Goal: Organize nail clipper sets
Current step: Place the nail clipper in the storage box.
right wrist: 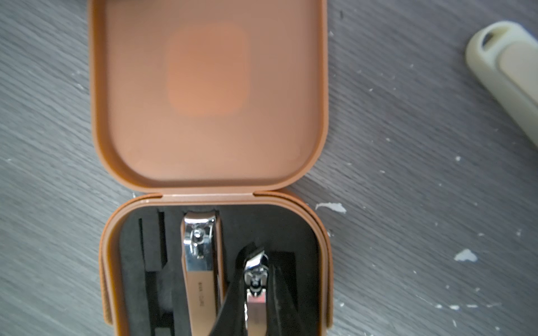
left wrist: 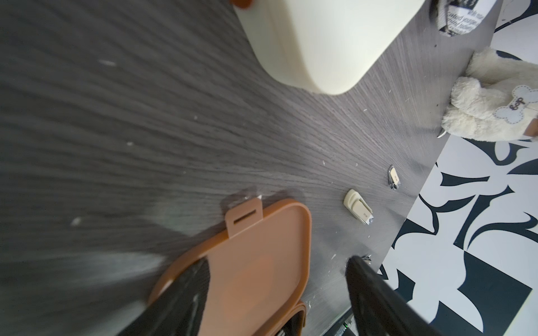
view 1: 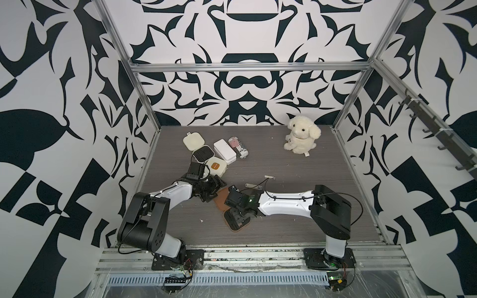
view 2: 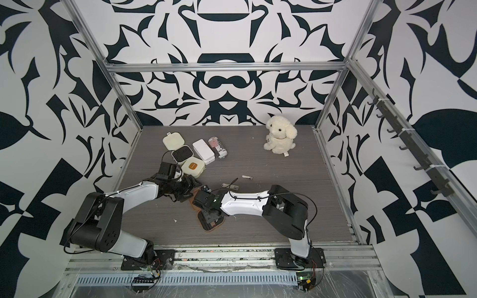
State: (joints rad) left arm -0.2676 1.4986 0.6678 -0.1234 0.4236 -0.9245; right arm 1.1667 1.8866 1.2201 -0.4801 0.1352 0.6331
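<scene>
A: At ten o'clock on the table (view 1: 284, 160)?
B: An open cream case (view 1: 198, 147), black slotted inside up, lid toward eleven. Just beside it at five: a closed cream case (view 1: 216, 167), orange label on top.
A: And at six of that one?
B: The left gripper (left wrist: 278, 261), jaws spread, clamped on nothing. One finger (left wrist: 186, 293) over the lid of the tan-brown case (right wrist: 209, 87), the other past the lid's edge, above bare wood.
A: At three o'clock of the open cream case?
B: A white box (view 1: 224, 151), then a striped can (view 1: 238, 147) on its side, just beside it.
A: Seven o'clock of centre?
B: The tan-brown case, lying open: lid flat toward eleven, black base toward five. Seated in a middle slot, a larger clipper (right wrist: 199, 256). At the next slot, the right gripper (right wrist: 259, 257), pinched tight on a small clipper (right wrist: 255, 291); down in the slot or just above it, cannot tell.
A: Loose pieces?
B: Near centre, at one o'clock of the tan-brown case: a cream-sleeved clipper (left wrist: 358, 209), and toward two of that, apart from it, a smaller loose clipper (view 1: 270, 177).
A: Far right?
B: A plush dog (view 1: 302, 138), sitting upright at one o'clock, well apart from the rest.
</scene>
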